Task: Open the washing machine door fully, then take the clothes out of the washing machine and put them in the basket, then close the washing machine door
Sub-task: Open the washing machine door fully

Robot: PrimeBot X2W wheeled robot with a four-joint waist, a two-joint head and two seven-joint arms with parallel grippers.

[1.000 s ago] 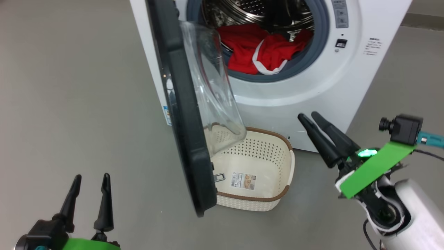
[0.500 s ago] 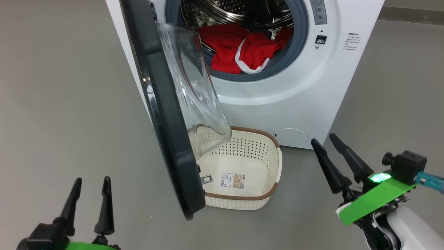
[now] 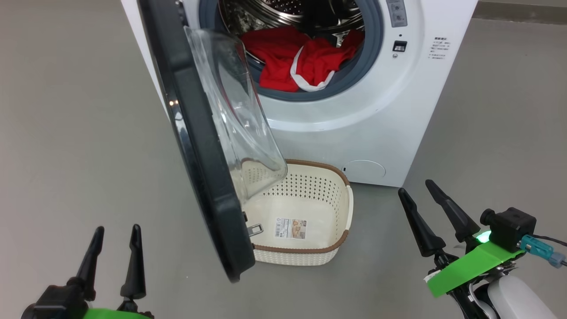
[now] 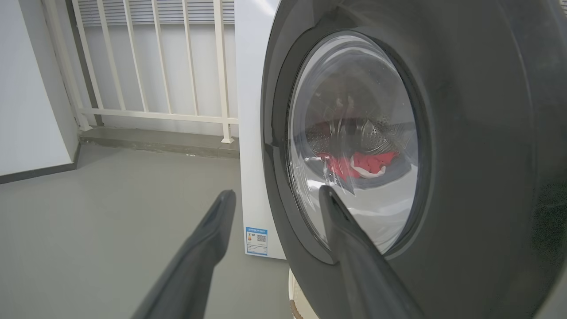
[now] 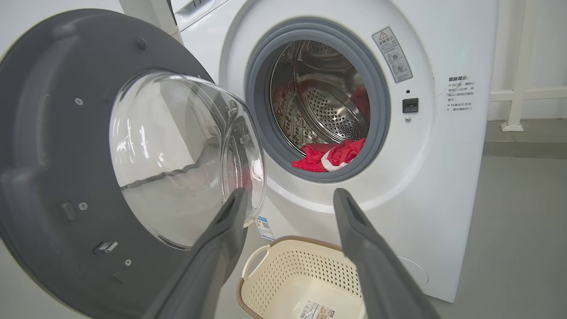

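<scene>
The white washing machine (image 3: 376,124) stands ahead with its black door (image 3: 195,155) swung out edge-on toward me, its glass bowl (image 3: 230,110) hanging over the basket. Red clothes (image 3: 292,57) with a white trim band lie at the drum's front lip. The cream basket (image 3: 341,239) sits empty on the floor below the opening, partly behind the door. My left gripper (image 3: 117,228) is open, low and left of the door, facing its outer side (image 4: 465,133). My right gripper (image 3: 415,186) is open, right of the basket, pointing at the drum opening (image 5: 332,106).
Grey floor (image 3: 75,133) surrounds the machine. Beyond its left side, in the left wrist view, are a white railing (image 4: 155,66) on a low ledge and a white wall (image 4: 26,88). Another railing post (image 5: 518,66) stands right of the machine.
The head camera has shifted, sliding the whole scene leftward. My right gripper has drawn back, lower and further right of the basket. Both grippers stay open and the door angle looks unchanged.
</scene>
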